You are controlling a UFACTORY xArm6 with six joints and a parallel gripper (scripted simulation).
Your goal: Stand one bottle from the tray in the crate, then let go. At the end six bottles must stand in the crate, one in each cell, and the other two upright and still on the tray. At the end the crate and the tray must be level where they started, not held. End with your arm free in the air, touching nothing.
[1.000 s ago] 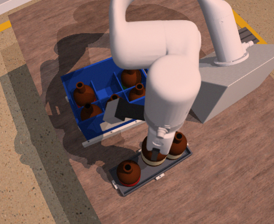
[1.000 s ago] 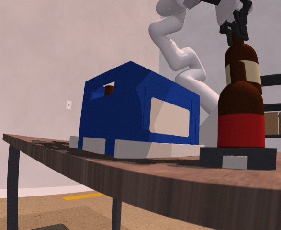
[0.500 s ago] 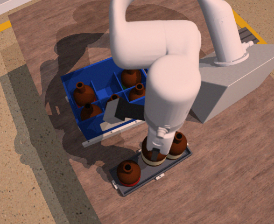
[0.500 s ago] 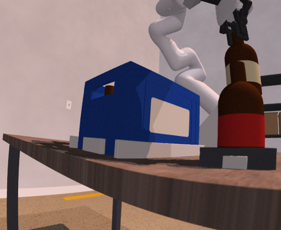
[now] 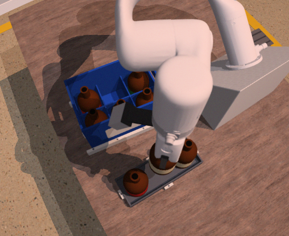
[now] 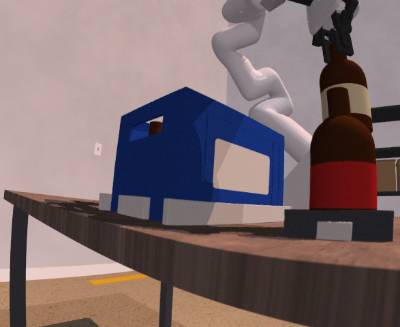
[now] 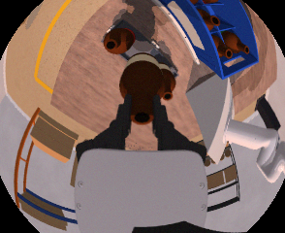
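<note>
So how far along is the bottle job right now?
Done: five bottles stand in the blue crate; one cell is open. In hand: the end effector grips the cream-labelled bottle by its neck, raised above the tray. Left: carry it to the open cell, stand it there and release.

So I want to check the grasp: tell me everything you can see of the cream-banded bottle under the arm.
The cream-banded bottle is dark brown and glossy, with a rounded shoulder, a narrow neck and an open mouth. It hangs upright, the pincer shut on its neck, above the gray tray, between a second cream-banded bottle and the red-banded bottle.
</note>
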